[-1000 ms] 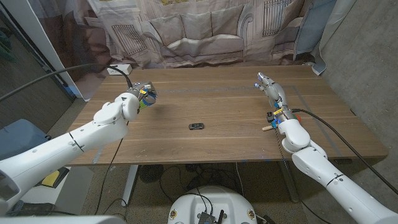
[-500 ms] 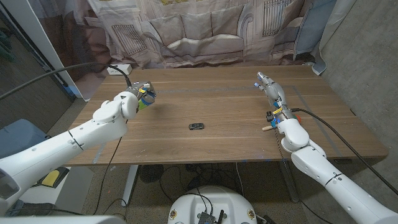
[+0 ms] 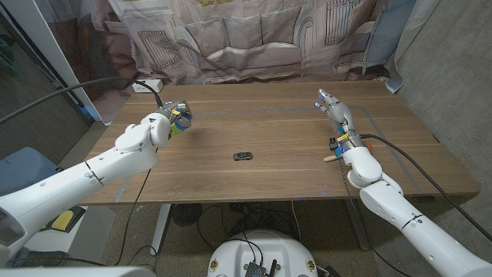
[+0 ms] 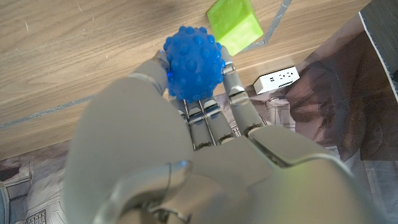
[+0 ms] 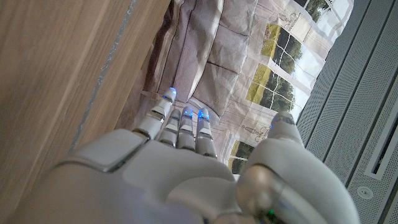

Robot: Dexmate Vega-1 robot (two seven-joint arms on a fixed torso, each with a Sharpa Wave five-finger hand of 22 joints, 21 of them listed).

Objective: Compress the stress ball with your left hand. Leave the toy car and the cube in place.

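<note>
At the table's left, the left hand [image 4: 186, 143] grips the stress ball [image 4: 193, 63]; right hand [image 5: 186, 168] open, fingers extended

The left hand [image 4: 186, 155] grips a knobbly blue stress ball [image 4: 193, 63] — its fingers [image 4: 239, 102] curl around the ball from behind. Just beside the ball a lime-green cube [image 4: 234, 23] sits on the wooden worktop [image 4: 74, 56]. A white power strip [image 4: 278, 80] lies near the worktop's edge.

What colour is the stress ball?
Blue, with raised bumps: the stress ball shows best in the left wrist view.
</note>
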